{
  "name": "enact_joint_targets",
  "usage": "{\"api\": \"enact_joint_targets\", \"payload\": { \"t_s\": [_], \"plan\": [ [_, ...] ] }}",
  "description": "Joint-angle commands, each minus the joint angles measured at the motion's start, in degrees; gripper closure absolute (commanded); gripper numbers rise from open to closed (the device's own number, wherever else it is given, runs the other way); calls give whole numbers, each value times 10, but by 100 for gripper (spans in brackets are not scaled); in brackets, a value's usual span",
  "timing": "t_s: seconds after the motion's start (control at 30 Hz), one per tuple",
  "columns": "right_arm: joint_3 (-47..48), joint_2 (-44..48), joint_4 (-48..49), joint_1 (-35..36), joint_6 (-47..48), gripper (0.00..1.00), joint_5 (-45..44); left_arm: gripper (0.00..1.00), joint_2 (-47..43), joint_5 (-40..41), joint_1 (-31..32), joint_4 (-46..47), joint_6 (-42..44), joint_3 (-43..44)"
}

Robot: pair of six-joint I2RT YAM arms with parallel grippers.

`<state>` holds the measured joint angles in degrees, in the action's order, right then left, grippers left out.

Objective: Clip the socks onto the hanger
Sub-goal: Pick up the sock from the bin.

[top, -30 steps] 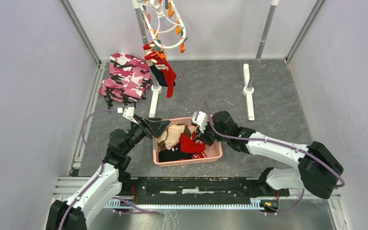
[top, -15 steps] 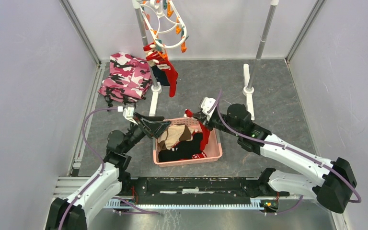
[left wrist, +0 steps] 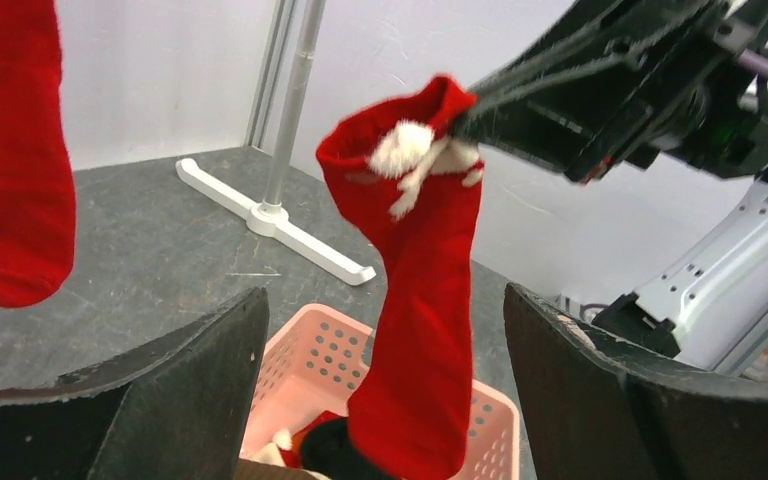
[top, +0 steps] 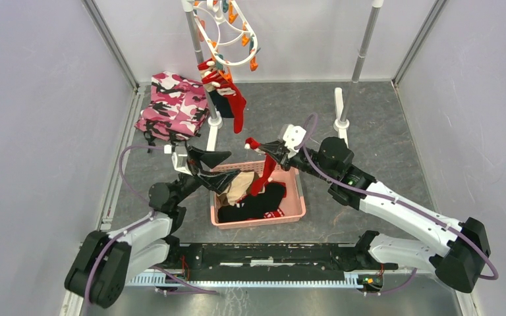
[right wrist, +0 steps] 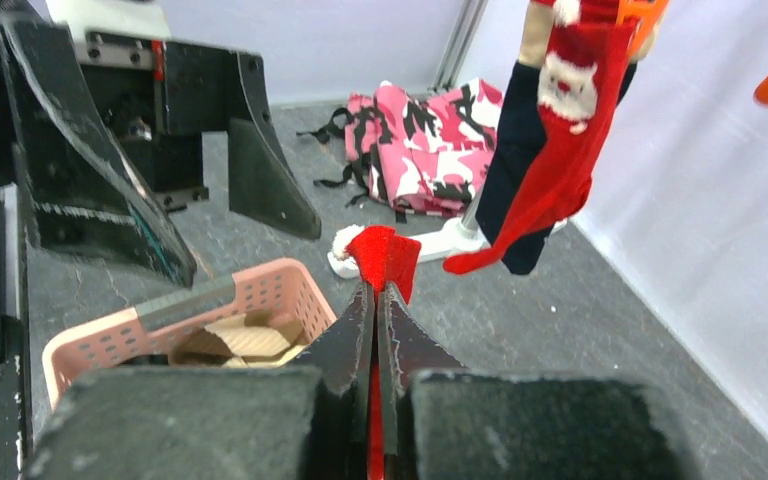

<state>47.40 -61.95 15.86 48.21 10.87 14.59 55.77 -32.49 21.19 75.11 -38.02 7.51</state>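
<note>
Right pincer [top: 270,150] clamps the cuff of a red sock [top: 261,179], dangling it over the pink basket [top: 298,201] on the table [top: 382,131]; left pincer [top: 223,169] gapes wide alongside; behind, the hanger [top: 230,39] carries a red and a navy sock

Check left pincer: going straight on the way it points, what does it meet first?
Most likely the red sock dangling from the right pincer. In the left wrist view it hangs centred ahead of the open left pincer. Depth is unclear; the pink basket sits lower.
</note>
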Motion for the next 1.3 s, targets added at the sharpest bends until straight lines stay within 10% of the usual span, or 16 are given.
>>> {"api": "enact_joint_targets", "payload": {
  "t_s": [0.0, 0.57, 1.1, 1.27],
  "plan": [
    [41, -3, 38, -3, -16, 100, 24, 8, 62, -42, 13, 157, 106, 3],
    [64, -40, 84, -15, -69, 100, 134, 14, 127, -60, 36, 182, 176, 95],
    [61, -40, 69, -32, -71, 100, 119, 95, 109, -71, 36, 186, 110, 121],
    [57, -38, 41, -46, -50, 83, 102, 98, 65, -59, 36, 75, 139, 133]
  ]
}}
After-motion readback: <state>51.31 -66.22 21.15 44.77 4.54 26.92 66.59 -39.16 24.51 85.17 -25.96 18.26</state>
